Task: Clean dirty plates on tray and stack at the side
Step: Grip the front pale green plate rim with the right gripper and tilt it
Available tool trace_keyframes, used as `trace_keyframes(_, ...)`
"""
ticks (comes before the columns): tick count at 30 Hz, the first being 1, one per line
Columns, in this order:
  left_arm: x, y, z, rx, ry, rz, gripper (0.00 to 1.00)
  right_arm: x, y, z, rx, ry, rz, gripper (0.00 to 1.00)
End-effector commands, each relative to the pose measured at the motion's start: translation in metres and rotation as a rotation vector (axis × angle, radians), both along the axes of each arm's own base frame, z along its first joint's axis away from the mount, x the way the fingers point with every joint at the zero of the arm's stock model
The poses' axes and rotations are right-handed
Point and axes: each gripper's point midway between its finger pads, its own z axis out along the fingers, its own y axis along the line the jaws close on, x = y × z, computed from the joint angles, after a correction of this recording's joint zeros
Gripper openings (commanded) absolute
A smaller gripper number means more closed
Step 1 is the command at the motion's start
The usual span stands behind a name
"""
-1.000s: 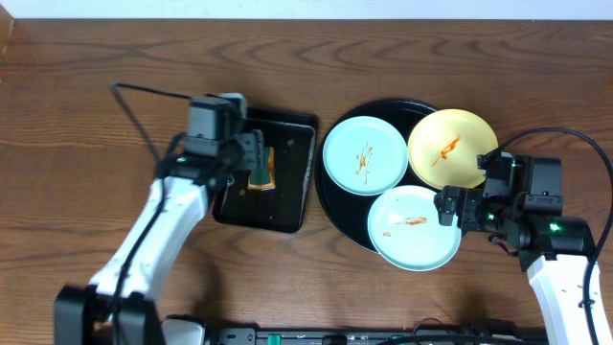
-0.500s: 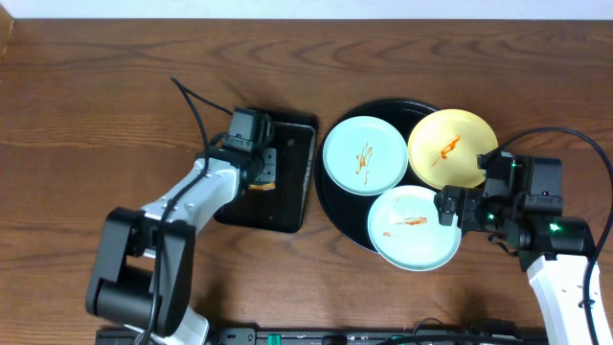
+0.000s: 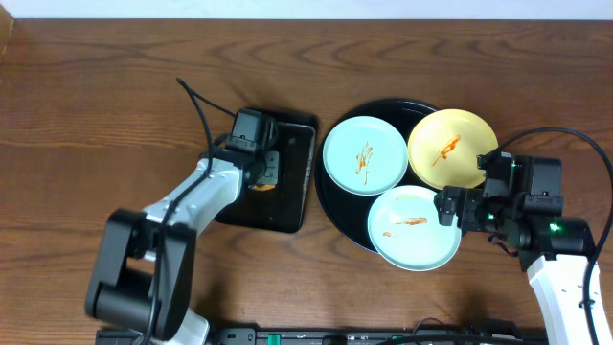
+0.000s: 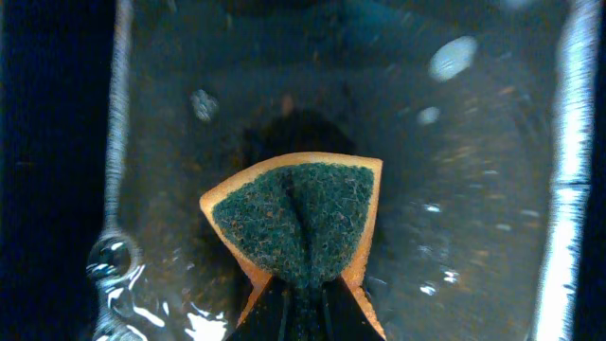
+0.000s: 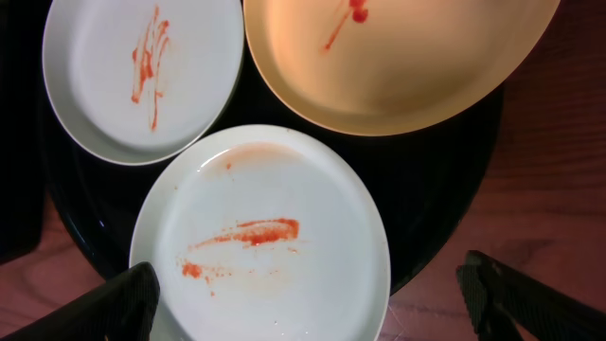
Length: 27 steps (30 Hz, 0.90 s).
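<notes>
Three sauce-streaked plates lie on the round black tray (image 3: 329, 196): a mint-blue plate (image 3: 365, 154) at the left, a yellow plate (image 3: 452, 149) at the right, and a second mint-blue plate (image 3: 414, 227) in front. My right gripper (image 3: 448, 207) hovers open at the front plate's right edge. Its wrist view shows that plate (image 5: 260, 237) below, with dark fingers (image 5: 123, 301) far apart at its near side. My left gripper (image 3: 261, 174) is shut on an orange sponge with a green scouring face (image 4: 298, 223), folded between its fingertips (image 4: 303, 289).
The sponge sits over a small rectangular black tray (image 3: 287, 206), wet and glossy (image 4: 473, 142), left of the round tray. A black cable (image 3: 196, 96) loops up behind the left arm. Brown wood tabletop (image 3: 115, 86) stretches all around.
My left arm has come down over the rectangular tray and its jaws have closed, pinching the sponge. The right arm and the plates have not moved.
</notes>
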Motion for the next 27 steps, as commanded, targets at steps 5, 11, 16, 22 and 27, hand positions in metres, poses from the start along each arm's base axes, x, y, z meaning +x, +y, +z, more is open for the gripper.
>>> trace_keyframes(5,0.012,-0.006,0.071,-0.080,-0.180,0.023,0.08,0.003,0.004,0.007,0.010,-0.011,0.008,0.99)
trace_keyframes(11,0.001,-0.003,0.037,-0.048,-0.081,0.024,0.08,0.000,0.004,0.005,0.011,0.003,0.007,0.99)
trace_keyframes(16,-0.009,0.000,-0.001,-0.014,0.023,0.025,0.08,-0.002,0.004,0.004,0.011,0.013,0.007,0.99)
trace_keyframes(22,-0.015,0.002,-0.028,0.008,0.093,0.027,0.08,-0.007,0.004,0.001,0.010,0.036,0.006,0.99)
trace_keyframes(27,-0.014,-0.005,-0.017,-0.034,0.077,0.014,0.08,-0.009,0.004,-0.006,0.011,0.070,0.006,0.99)
